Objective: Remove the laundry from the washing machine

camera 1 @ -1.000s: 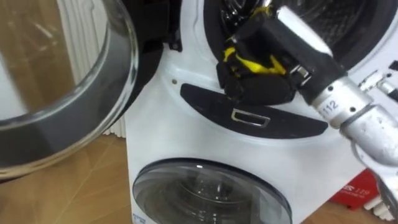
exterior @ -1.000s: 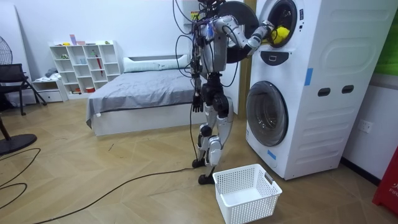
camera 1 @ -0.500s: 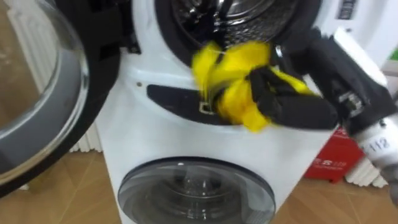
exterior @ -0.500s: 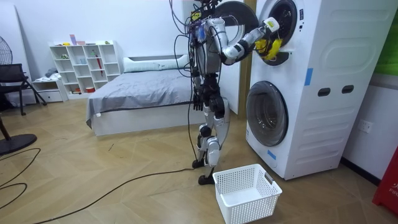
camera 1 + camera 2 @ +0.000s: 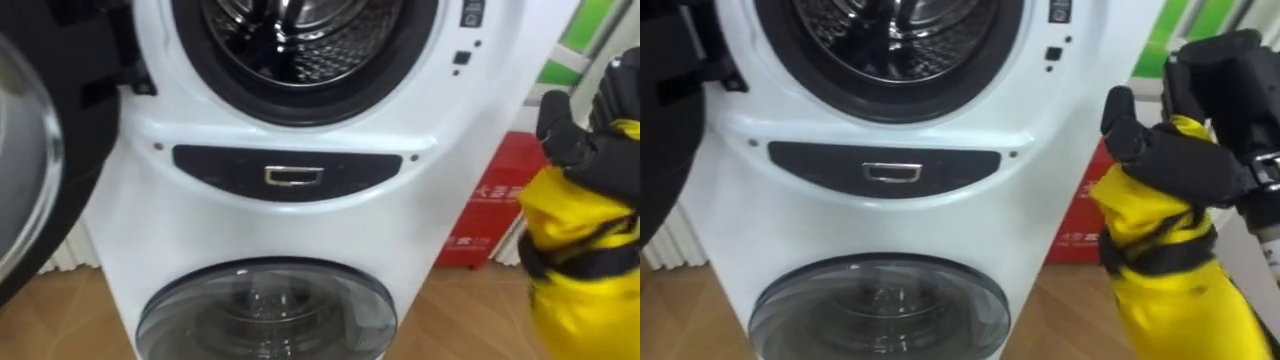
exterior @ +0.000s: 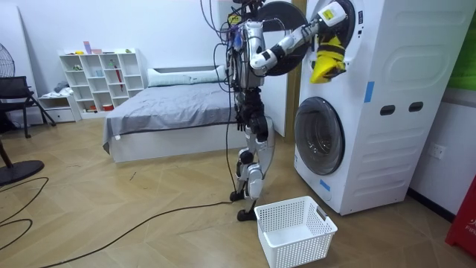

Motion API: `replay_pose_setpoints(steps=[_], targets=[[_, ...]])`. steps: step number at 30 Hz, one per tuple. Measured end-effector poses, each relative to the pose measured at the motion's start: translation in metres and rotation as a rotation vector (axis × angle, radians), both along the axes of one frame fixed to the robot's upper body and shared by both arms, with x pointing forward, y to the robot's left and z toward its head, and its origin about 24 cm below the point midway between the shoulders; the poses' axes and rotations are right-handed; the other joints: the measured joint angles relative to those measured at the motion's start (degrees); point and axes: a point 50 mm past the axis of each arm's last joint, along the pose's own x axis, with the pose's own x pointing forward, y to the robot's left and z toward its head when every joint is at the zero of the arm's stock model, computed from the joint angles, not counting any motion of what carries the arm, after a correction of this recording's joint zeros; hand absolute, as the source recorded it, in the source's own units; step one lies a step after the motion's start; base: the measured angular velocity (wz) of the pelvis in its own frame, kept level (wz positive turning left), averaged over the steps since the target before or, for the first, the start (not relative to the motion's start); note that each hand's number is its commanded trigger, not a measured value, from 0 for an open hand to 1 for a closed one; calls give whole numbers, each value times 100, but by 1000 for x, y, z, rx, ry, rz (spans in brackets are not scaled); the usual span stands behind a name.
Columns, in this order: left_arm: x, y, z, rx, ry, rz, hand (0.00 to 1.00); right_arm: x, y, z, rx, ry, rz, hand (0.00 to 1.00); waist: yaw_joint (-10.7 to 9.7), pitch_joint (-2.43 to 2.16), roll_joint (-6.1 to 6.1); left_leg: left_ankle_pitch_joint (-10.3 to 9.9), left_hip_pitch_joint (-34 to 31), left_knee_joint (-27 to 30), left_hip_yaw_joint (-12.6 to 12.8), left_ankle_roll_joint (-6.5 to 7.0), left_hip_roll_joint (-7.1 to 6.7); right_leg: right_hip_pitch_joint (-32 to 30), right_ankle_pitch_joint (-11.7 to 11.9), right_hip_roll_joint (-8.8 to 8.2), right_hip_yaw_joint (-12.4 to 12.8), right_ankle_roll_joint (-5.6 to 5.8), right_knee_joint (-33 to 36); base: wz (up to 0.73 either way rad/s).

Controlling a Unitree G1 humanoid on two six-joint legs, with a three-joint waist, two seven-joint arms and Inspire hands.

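Out of upper drum (image 5: 300, 40) since 0.5 s ago: yellow garment (image 5: 1170, 290), crumpled, w/ dark band across, now hanging in front of washing machine (image 5: 300, 230), right of opening. Room view adds white basket (image 6: 295, 231) on floor, well apart. Right hand (image 5: 1180, 160) raised, fingers clamped on garment top.

Floor (image 6: 111, 216): wood planks, as I see it in the room view.
On the floor: white basket (image 6: 295, 231) near the washing machine (image 6: 357, 134); bed (image 6: 171, 112); shelf unit (image 6: 100, 78) at the far wall.
On the bed: I make out a grey cover and a white pillow (image 6: 186, 74).
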Motion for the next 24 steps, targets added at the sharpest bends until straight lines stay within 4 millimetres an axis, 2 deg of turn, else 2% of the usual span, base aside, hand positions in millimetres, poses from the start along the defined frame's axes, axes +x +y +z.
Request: replay_pose_setpoints(steps=[6, 8, 10, 12, 14, 16, 17, 19, 20, 22, 24], targets=[[1, 1, 0, 0, -5, 5, 0, -6, -3, -8, 14, 33, -20, 100, -13, 25, 29, -77, 27, 22, 159, -14, 53, -46, 0, 65, 164, 0, 47, -14], [2, 1, 0, 0, -8, 4, 0, -6, -3, -9, 24, 37, -14, 100, -14, 40, 55, -82, 34, 21, 208, -13, 58, -46, 0, 65, 180, 0, 44, -9], [4, 1, 0, -2, -10, 3, 0, -8, -4, -14, 43, 65, -2, 100, 1, 62, 89, -105, 80, 12, 284, -18, 72, -47, 0, 79, 297, 0, 45, -17], [7, 1, 0, -2, -4, 4, 0, -9, -6, -21, 47, 97, -8, 100, -9, 58, 118, -120, 99, 10, 368, -16, 89, -75, 0, 87, 334, 0, 54, -18], [10, 2, 0, 1, 1, -8, 0, -9, -9, -33, 71, 151, -20, 100, 5, 62, 140, -137, 83, 10, 476, -24, 108, -117, 5, 112, 451, -5, 61, -28], [16, 2, -1, 2, 10, -43, 0, -10, -17, -68, 147, 288, -71, 100, 14, 51, 179, -164, 94, 10, 600, -38, 142, -137, 30, 153, 560, -10, 62, -27], [19, 1, -1, -1, 6, -51, 0, -11, -19, -76, 163, 325, -81, 100, 10, 56, 192, -170, 99, 10, 647, -39, 147, -144, 30, 160, 595, -10, 61, -32], [31, -1, -3, -11, -4, -73, 0, -11, -27, -104, 212, 449, -118, 100, -30, 87, 267, -173, 85, 6, 763, -36, 148, -225, 36, 167, 669, -15, 102, -27], [35, -2, -3, -13, -10, -82, 0, -11, -29, -111, 222, 476, -128, 100, -37, 100, 281, -173, 90, 5, 775, -35, 148, -243, 35, 170, 697, -14, 135, -22], [49, -6, -4, -26, -37, -109, 0, -15, -38, -137, 273, 575, -181, 100, -63, 87, 380, -174, 84, -17, 902, -34, 153, -326, 35, 189, 799, -14, 173, -25], [56, -8, -4, -30, -54, -122, 0, -19, -41, -152, 320, 625, -210, 100, -129, 58, 429, -174, 59, -20, 959, -34, 160, -392, 35, 203, 861, -14, 195, -20]])
